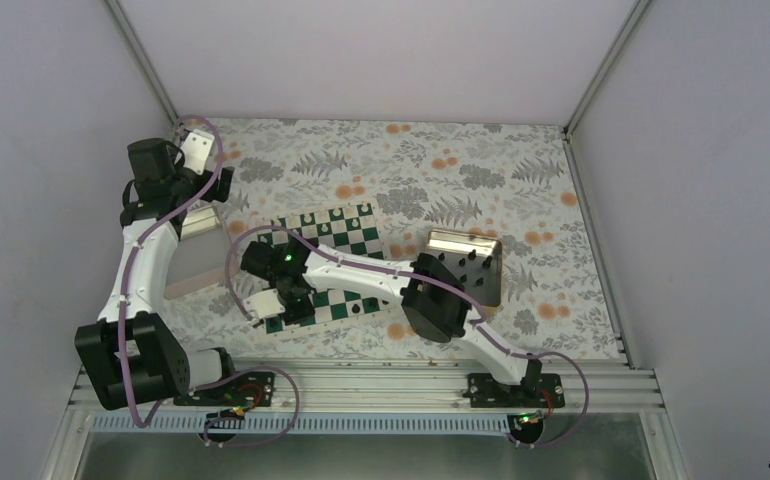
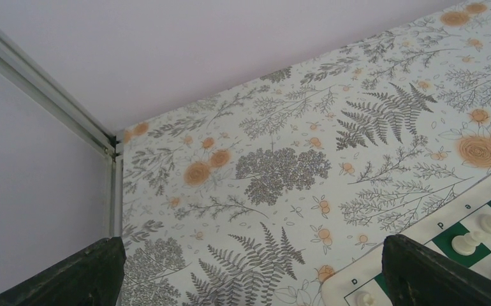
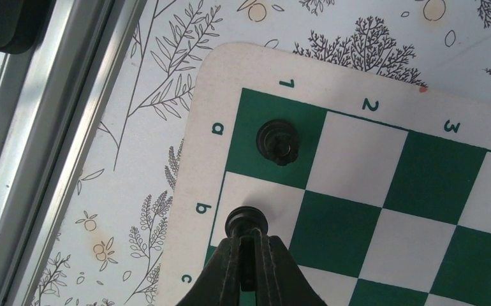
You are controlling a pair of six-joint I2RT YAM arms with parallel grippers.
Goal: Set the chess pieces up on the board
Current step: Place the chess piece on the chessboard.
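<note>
Black piece [image 3: 246, 220] at the white b1 square of the board [image 3: 205, 159], pinched in the right gripper [image 3: 248, 247]. Second black piece [image 3: 278, 141] on a1, at one o'clock. Placing step, probably near release: next, spread fingers gently, lift straight up. Left gripper [image 2: 256, 258] spread wide, empty.

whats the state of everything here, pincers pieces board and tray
right pincer: shut on held black piece at white square b1
left pincer: open, empty, above the table off the board's far corner
black piece on a1: upright, free
chessboard: flat, white pieces on its far rows
gold tray: several black pieces standing in it
</note>
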